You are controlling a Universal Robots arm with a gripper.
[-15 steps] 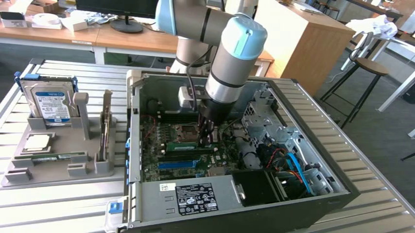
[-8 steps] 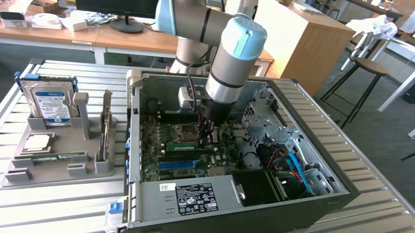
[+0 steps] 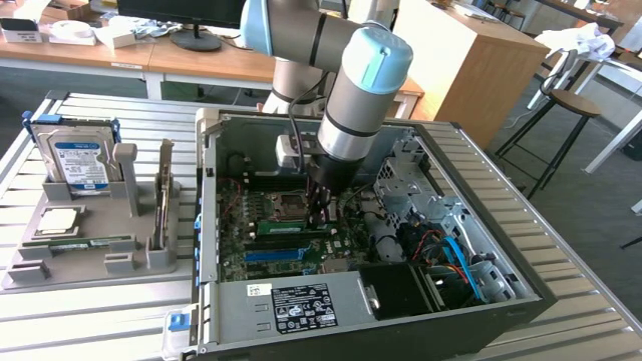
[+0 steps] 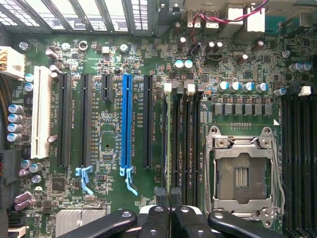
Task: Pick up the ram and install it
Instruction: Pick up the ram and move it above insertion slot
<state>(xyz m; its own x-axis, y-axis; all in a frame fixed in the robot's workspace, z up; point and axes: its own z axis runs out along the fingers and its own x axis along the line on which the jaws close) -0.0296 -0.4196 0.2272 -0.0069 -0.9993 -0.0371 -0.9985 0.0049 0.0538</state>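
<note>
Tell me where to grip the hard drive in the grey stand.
I'd take the hard drive by its free top edge, pinching across its thin body, coming straight down: it stands upright, its lower end seated in the grey stand.

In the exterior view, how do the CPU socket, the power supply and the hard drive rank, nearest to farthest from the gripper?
1. CPU socket, beside the gripper, inside the case.
2. Power supply, along the case's near edge.
3. Hard drive, outside the case, at the exterior view's left.
</note>
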